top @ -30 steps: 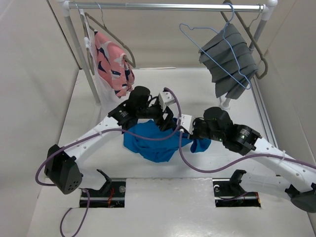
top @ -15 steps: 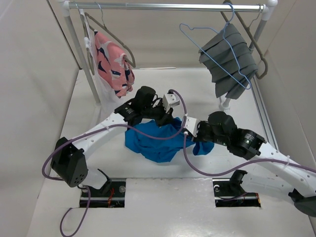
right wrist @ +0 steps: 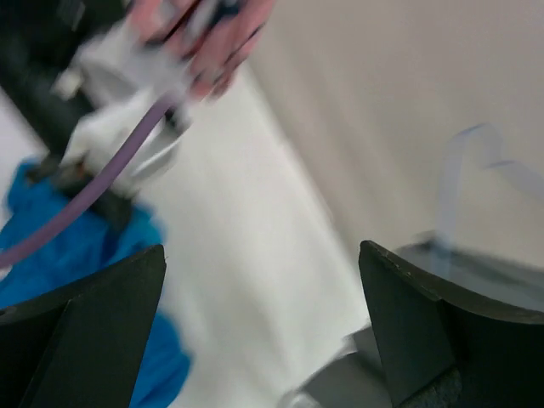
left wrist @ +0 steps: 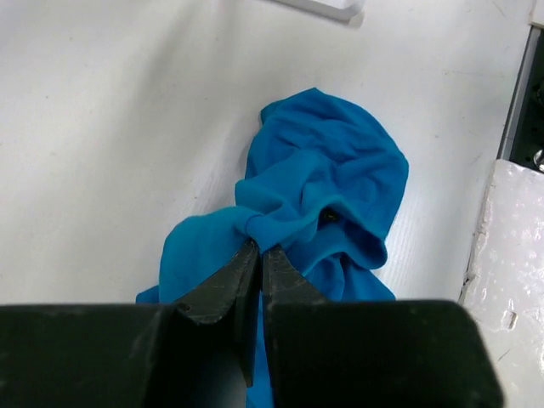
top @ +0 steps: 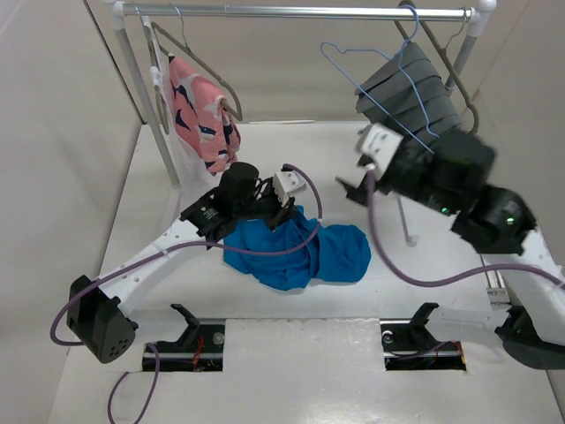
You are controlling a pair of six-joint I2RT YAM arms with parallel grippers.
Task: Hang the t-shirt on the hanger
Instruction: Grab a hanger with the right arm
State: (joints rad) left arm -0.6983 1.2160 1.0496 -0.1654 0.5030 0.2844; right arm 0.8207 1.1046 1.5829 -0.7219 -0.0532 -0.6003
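L jaws pinched tight on shirt (left wrist: 323, 170), crumpled on worktop (top: 291, 150); R jaws gaping wide, empty, up nr hanger (top: 353, 80).

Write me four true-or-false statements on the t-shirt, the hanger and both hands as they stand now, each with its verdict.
1. The left hand is shut on a fold of the t-shirt. True.
2. The right hand grips the t-shirt. False: it is open, up above the table, and holds nothing.
3. The hanger hangs from the rail, close to the pleated grey garment. True.
4. The t-shirt is draped on the hanger. False: it lies crumpled on the table.
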